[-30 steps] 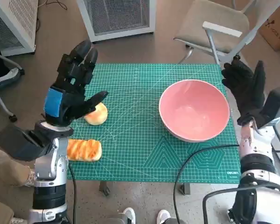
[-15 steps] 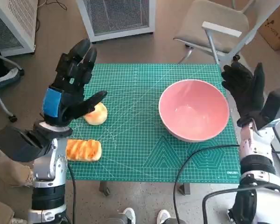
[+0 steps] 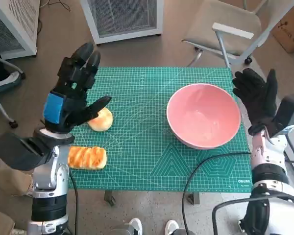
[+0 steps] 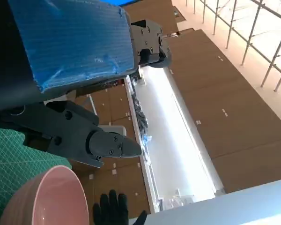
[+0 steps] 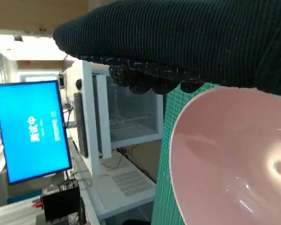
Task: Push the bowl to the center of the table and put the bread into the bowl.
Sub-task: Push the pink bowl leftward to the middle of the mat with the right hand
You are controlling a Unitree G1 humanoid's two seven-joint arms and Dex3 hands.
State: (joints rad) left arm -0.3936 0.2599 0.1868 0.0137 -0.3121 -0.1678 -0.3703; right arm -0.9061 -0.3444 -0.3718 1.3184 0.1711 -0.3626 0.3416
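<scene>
1. Count: one pink bowl (image 3: 204, 115), two breads, namely a round bun (image 3: 102, 119) and a glazed loaf (image 3: 87, 157), all on the green mat (image 3: 142, 147).
2. The bowl sits near the mat's right edge. The right hand (image 3: 258, 98) is just beside its rim, fingers spread, holding nothing.
3. The left hand (image 3: 72, 95) hovers over the bun near the left edge, fingers wide, empty.
4. The bun is partly hidden behind that thumb. Can't tell whether the right hand touches the bowl.

Brown floor (image 3: 176, 51) surrounds the table; a white grilled cabinet (image 3: 123, 17) and grey chair (image 3: 225, 24) stand beyond it (a blue screen (image 5: 33, 131), perhaps a monitor, glows nearby).
</scene>
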